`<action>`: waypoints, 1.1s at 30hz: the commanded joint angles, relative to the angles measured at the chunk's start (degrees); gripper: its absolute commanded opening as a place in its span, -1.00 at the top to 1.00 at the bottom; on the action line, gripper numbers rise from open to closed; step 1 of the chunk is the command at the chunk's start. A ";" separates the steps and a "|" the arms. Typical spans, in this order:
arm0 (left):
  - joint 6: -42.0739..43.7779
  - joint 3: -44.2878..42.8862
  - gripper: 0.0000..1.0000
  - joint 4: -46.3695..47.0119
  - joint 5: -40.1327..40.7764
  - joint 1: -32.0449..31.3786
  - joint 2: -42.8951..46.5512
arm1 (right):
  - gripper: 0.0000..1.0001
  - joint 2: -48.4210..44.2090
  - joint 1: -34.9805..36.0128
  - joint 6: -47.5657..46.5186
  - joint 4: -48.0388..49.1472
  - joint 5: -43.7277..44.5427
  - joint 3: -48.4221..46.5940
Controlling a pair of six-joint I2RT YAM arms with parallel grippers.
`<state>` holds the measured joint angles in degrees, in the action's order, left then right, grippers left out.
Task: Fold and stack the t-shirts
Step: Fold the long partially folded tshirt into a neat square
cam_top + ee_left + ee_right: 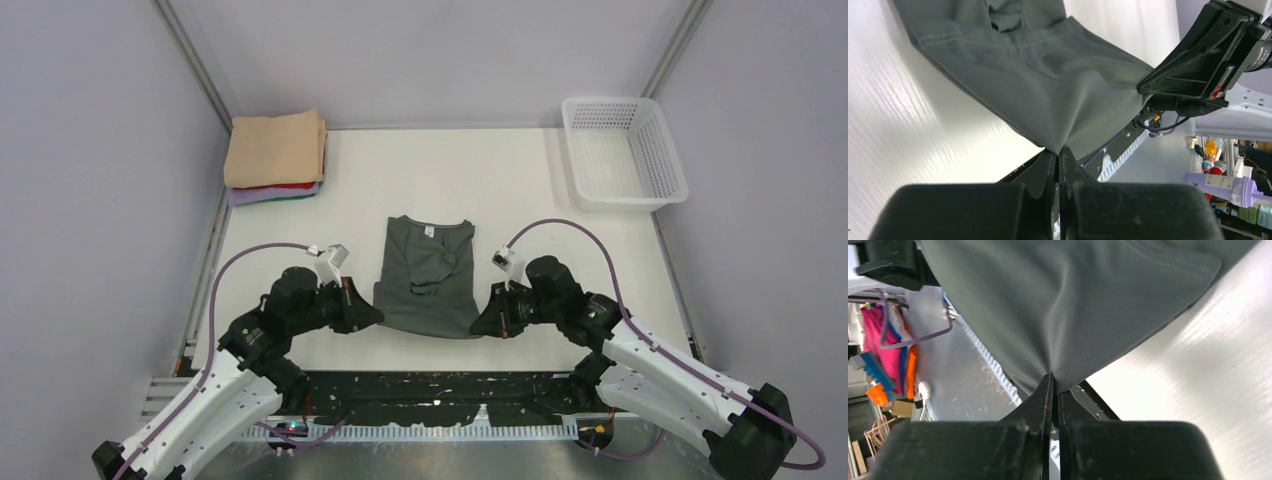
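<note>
A dark charcoal-grey t-shirt [425,275] lies in the middle of the table, folded to a rough rectangle, its neck label at the far end. My left gripper [375,318] is shut on its near left corner [1058,145]. My right gripper [480,322] is shut on its near right corner [1052,371]. The near hem hangs stretched between them, lifted a little off the table. A stack of folded t-shirts [275,155] sits at the far left: peach-tan on top, red and pale lavender edges beneath.
A white mesh basket [622,150] stands at the far right corner. Grey walls enclose the table on three sides. The black slotted rail [430,400] runs along the near edge between the arm bases.
</note>
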<state>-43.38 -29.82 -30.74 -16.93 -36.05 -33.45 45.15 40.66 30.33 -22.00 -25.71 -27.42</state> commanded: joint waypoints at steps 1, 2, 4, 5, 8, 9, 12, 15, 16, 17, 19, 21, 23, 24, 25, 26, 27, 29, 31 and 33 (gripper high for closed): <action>0.04 -1.45 1.00 -2.41 1.76 0.06 3.17 | 0.89 -1.43 0.18 -1.21 -1.92 -3.47 -5.79; 0.24 -1.97 1.00 -2.35 2.50 0.05 2.86 | 0.89 -1.22 0.13 -1.31 -1.98 -2.85 -7.27; 0.83 -3.72 1.00 -2.77 5.92 0.03 1.18 | 0.90 0.45 -0.09 -2.32 -1.99 -0.93 -8.96; 1.10 -4.79 1.00 -3.68 8.60 0.10 -0.08 | 0.89 1.16 -0.48 -3.00 -2.04 1.26 -10.09; 2.06 -7.30 1.00 -2.88 12.78 1.62 -4.43 | 0.89 5.03 -1.38 -3.86 -0.70 4.61 -12.38; 2.42 -7.75 1.00 -1.29 12.51 2.60 -5.52 | 0.89 5.69 -1.82 -4.11 -0.29 5.96 -13.69; 2.55 -8.13 1.00 4.21 10.83 5.35 -8.20 | 0.89 8.73 -3.57 -4.67 1.53 7.09 -16.27; 2.94 -9.27 1.00 6.26 7.72 9.46 -11.94 | 0.90 10.96 -7.55 -4.50 3.25 4.90 -18.18; 3.27 -9.81 1.00 6.46 6.73 10.90 -13.15 | 0.90 12.28 -8.51 -4.40 4.06 3.75 -18.36; 3.56 -10.27 1.00 6.95 6.02 12.20 -14.22 | 0.90 13.05 -10.46 -4.22 4.46 1.66 -18.68; 4.22 -11.25 1.00 8.56 5.41 13.95 -16.36 | 0.90 15.75 -12.75 -3.93 7.22 -1.46 -18.65; 4.92 -12.51 1.00 10.34 4.59 15.05 -18.81 | 0.90 18.19 -14.88 -3.48 9.14 -4.96 -18.59; 5.37 -14.17 1.00 11.54 3.58 15.95 -21.99 | 0.89 20.59 -16.89 -3.25 10.28 -7.29 -19.05; 5.54 -15.19 1.00 11.81 3.42 16.34 -23.67 | 0.89 21.21 -17.89 -3.06 10.74 -7.80 -19.19; 5.76 -16.29 1.00 11.76 3.26 16.66 -25.57 | 0.89 22.31 -18.33 -2.98 11.87 -7.88 -19.52; 5.82 -17.06 1.00 12.14 3.11 17.04 -27.16 | 0.89 22.86 -19.11 -2.92 12.36 -7.62 -19.78; 5.78 -17.78 1.00 12.94 2.68 17.46 -28.82 | 0.90 23.69 -19.47 -2.91 13.17 -7.39 -20.22; 5.53 -18.93 1.00 14.99 1.51 18.69 -31.96 | 0.90 25.22 -20.50 -3.05 13.67 -6.68 -21.22; 5.41 -20.61 1.00 16.23 0.92 19.60 -35.17 | 0.89 27.14 -21.37 -3.34 13.84 -6.56 -22.46; 5.48 -22.76 1.00 16.88 0.39 20.38 -39.36 | 0.90 29.17 -22.28 -3.64 14.02 -6.40 -23.56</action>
<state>-39.79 -47.90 -18.50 -16.99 -18.09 -67.90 71.85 20.45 27.55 -10.92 -32.64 -46.92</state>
